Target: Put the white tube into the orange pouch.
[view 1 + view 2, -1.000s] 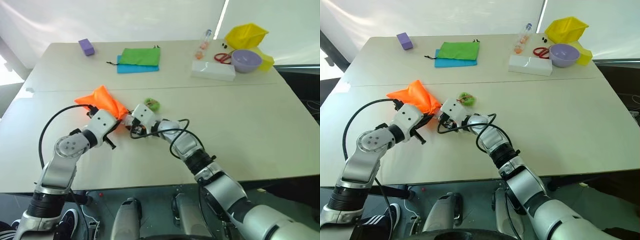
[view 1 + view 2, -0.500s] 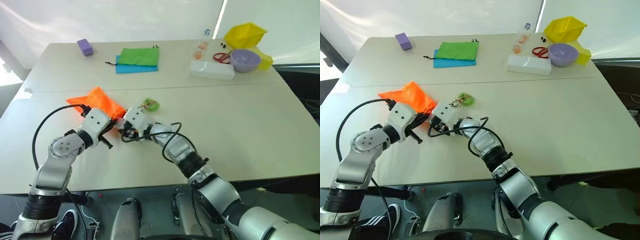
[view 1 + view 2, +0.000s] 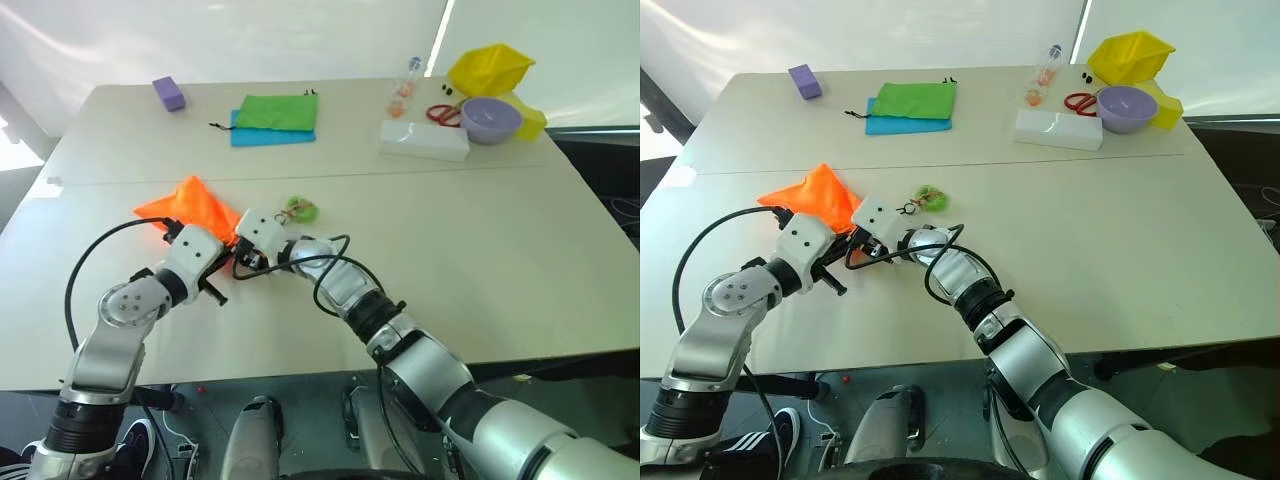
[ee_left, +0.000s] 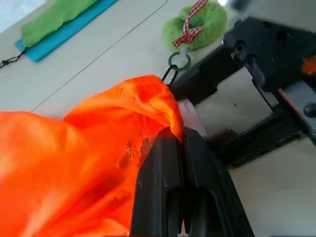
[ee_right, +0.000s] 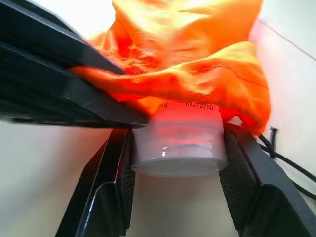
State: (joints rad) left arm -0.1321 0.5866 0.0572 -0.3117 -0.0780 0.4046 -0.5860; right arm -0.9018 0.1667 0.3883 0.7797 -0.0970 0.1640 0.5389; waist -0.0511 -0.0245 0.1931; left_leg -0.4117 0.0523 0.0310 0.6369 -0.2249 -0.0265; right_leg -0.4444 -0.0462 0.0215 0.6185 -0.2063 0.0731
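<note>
The orange pouch lies bunched on the near left of the table. My left gripper is shut on the fabric rim of its mouth, and the black cord hangs just beyond. My right gripper is shut on the white tube, its fingers clamping the round cap from both sides. The tube's body runs into the pouch's mouth and orange fabric covers it. In the head views the two grippers meet tip to tip beside the pouch.
A green ring-shaped fabric item with a red bow lies just behind the grippers. At the back are a green pouch on a blue one, a purple block, a white box, a purple bowl and a yellow container.
My right gripper has moved left with the tube, up against the pouch's mouth. The left gripper has kept its grip and place.
</note>
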